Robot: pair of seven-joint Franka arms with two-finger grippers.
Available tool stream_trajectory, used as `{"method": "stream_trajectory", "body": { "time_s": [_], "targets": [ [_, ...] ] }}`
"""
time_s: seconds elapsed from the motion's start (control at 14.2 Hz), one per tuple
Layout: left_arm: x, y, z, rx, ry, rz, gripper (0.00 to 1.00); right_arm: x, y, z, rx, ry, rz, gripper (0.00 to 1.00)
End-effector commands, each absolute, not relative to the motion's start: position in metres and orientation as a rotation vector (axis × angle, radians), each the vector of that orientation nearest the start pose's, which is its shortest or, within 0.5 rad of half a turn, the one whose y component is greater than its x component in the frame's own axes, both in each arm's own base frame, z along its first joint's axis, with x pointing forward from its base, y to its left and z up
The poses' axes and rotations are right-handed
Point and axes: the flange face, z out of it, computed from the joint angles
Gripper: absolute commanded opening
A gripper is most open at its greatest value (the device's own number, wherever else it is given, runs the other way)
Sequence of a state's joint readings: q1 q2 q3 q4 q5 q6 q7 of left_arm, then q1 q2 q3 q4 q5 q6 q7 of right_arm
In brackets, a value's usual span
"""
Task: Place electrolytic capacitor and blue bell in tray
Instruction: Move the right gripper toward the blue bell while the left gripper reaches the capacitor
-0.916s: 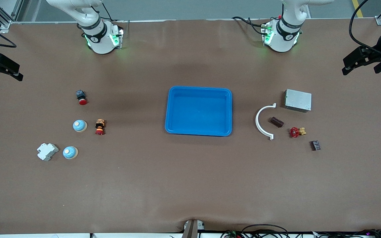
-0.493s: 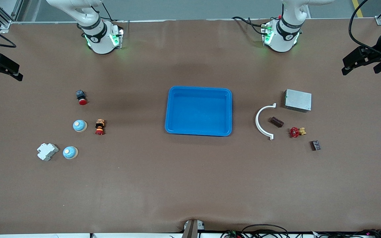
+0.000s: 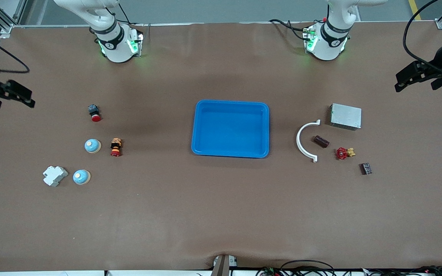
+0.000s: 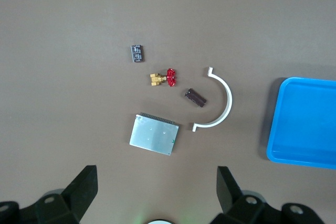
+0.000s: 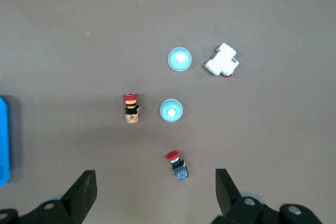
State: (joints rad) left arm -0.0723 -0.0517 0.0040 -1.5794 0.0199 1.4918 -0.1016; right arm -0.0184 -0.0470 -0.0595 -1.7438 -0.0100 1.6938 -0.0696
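Note:
The bright-blue tray lies empty at the table's middle; its rim also shows in the left wrist view and the right wrist view. The electrolytic capacitor, a dark brown cylinder, lies inside a white arc toward the left arm's end. Two blue bells stand toward the right arm's end. My left gripper is open, high over its end. My right gripper is open, high over its end.
Around the capacitor are a white arc, a metal box, a red valve and a small black block. By the bells are two red push buttons and a white breaker.
My right gripper has moved a little inward over the table. My left gripper has shifted slightly. Nothing on the table has moved.

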Motion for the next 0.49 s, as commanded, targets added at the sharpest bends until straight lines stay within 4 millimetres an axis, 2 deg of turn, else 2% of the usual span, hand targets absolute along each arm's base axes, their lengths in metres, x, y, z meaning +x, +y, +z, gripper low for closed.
{"method": "stream_trajectory", "body": {
  "time_s": [0.0, 0.21, 0.35, 0.42],
  "targets": [
    [0.536, -0.025, 0.625, -3.080, -0.050, 0.079, 1.00, 0.544, -0.063, 0.522, -3.136, 0.072, 0.036, 1.00],
    [0.550, -0.018, 0.599, -3.000, -0.062, 0.082, 1.00, 0.544, -0.080, 0.461, -3.118, 0.133, 0.049, 1.00],
    [0.562, -0.005, 0.585, -3.002, -0.092, 0.057, 1.00, 0.535, -0.081, 0.413, -3.113, 0.149, 0.015, 1.00],
    [0.565, -0.005, 0.574, -3.003, -0.089, 0.053, 1.00, 0.531, -0.082, 0.387, -3.116, 0.156, 0.003, 1.00]
  ]
}}
